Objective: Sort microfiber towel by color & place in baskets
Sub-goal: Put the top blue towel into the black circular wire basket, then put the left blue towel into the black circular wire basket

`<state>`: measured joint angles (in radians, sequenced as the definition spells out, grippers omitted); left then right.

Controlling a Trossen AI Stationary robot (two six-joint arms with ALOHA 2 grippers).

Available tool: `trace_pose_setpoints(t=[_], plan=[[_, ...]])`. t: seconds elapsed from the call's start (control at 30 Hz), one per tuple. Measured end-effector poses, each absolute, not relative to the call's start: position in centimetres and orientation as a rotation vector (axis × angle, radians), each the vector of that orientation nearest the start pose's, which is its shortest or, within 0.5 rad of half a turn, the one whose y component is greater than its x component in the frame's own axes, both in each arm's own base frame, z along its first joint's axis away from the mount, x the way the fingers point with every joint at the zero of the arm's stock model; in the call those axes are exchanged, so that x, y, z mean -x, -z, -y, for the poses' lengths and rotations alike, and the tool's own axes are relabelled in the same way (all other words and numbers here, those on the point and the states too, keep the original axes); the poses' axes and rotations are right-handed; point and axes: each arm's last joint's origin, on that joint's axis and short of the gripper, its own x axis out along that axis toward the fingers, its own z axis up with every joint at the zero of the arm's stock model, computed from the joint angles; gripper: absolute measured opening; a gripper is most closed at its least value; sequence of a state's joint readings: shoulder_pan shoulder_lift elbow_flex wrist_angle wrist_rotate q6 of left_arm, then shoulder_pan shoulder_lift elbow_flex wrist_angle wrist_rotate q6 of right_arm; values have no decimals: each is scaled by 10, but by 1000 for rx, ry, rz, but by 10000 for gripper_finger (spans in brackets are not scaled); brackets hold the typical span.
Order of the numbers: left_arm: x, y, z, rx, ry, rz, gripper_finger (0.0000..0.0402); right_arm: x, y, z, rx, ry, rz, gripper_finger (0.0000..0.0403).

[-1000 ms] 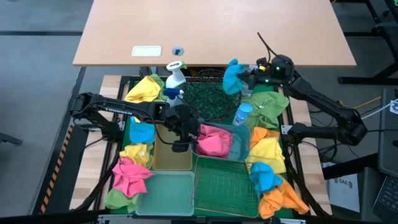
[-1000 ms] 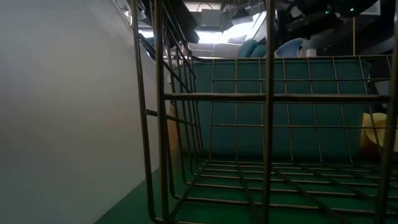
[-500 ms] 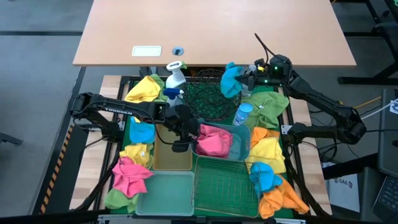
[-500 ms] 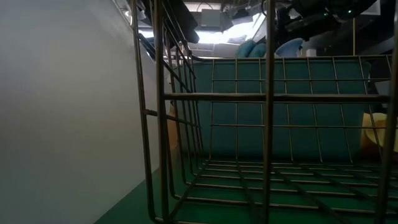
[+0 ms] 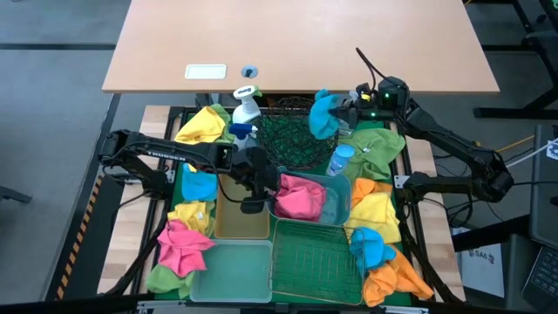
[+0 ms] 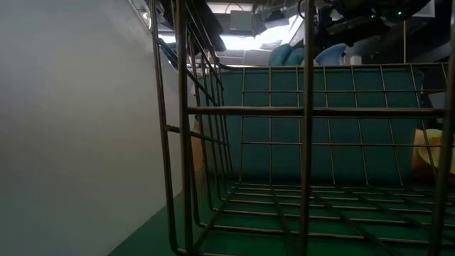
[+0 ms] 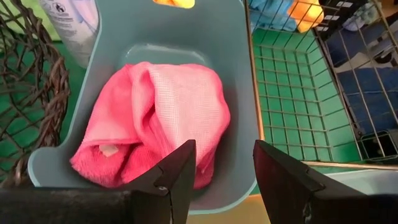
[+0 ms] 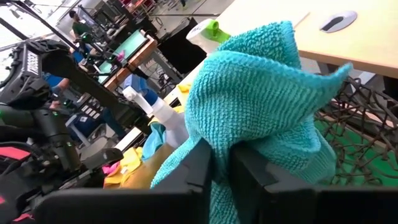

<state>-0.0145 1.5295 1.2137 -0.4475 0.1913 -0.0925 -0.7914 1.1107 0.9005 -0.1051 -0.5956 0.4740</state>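
My right gripper [image 5: 345, 108] is shut on a blue towel [image 5: 323, 113], held over the right rim of the round black wire-mesh basket [image 5: 292, 137]. In the right wrist view the blue towel [image 8: 261, 106] fills the picture above my fingers. My left gripper [image 5: 261, 186] is open and touches nothing. It stands at the left wall of the teal bin [image 5: 336, 206], where a pink towel [image 5: 299, 197] lies crumpled on the bottom. The left wrist view shows the same pink towel [image 7: 155, 118] beyond the open fingers. My right gripper pinches a bunched fold of the blue towel [image 8: 219, 163] between its two fingers, which come level from the table's right. The towel is lifted clear, and its folds stand up and hang around the fingertips above the black basket.
The amber bin [image 5: 242, 220], pale-green bin [image 5: 231, 272] and green wire basket [image 5: 316, 258] stand at the near side. Two spray bottles [image 5: 246, 109] [image 5: 340, 159] stand to the left of the black basket. Loose towels lie on the left [image 5: 181, 244] and on the right [image 5: 375, 214].
My right gripper has carried the blue towel a little toward the table's left, farther over the black basket's rim. It has stayed shut on the towel. My left arm has kept still.
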Motion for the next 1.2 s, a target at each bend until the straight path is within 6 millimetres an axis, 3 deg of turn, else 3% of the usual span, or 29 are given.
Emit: trace_pose_setpoints(t=[0.2, 0.43, 0.63, 0.83, 1.2], plan=[[-321, -283, 10, 158, 154, -820, 155, -182, -319, 161, -672, 251, -194, 139], [-290, -309, 9, 177, 119, -828, 155, -182, -319, 161, -675, 253, -198, 205], [-253, -324, 9, 272, 37, -923, 155, -181, -318, 161, -679, 253, -202, 215], [-221, -323, 12, 304, -89, -1104, 155, -181, -318, 160, -683, 254, -208, 216], [-208, -297, 15, 147, -281, -1255, 155, -181, -316, 160, -692, 257, -220, 216]])
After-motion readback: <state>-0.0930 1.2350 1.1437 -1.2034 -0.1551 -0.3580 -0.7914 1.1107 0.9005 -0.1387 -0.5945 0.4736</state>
